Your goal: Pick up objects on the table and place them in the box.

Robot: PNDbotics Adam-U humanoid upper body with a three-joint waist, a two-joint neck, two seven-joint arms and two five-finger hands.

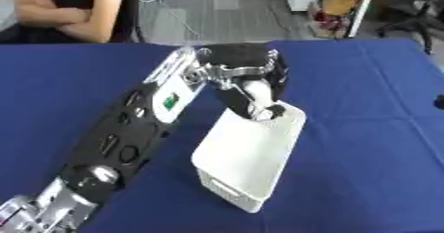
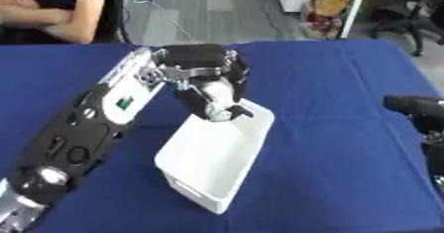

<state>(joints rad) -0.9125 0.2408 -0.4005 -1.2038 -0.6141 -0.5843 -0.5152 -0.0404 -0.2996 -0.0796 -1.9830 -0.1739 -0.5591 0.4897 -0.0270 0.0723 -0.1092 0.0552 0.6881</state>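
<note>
Item: table (image 1: pixel 364 143), covered in a plain, matte blue cloth, lying slightly askew in my view.

Item: box (image 1: pixel 247 157), white, rectangular and open-topped, with a rolled rim and slotted openings along its near short end. It sits at mid-table, angled so its far end points up and to my right. I can see no contents in it.

Item: my left arm, long and black with silver joints and a small green mark on a white panel. It crosses from the lower left corner up to the box and hides the cloth to the left of it.

Item: my left hand (image 1: pixel 247 86), black with silver fittings, poised over the far end of the box. Its fingers (image 1: pixel 260 109) are curled downward, the tips at or just inside the far rim. Whether they pinch anything I cannot tell; a light, rounded shape shows among them, unidentified.

Item: my right hand (image 2: pixel 420 110), a dark shape at the right edge, well apart from the box; its fingers cannot be made out.
</note>
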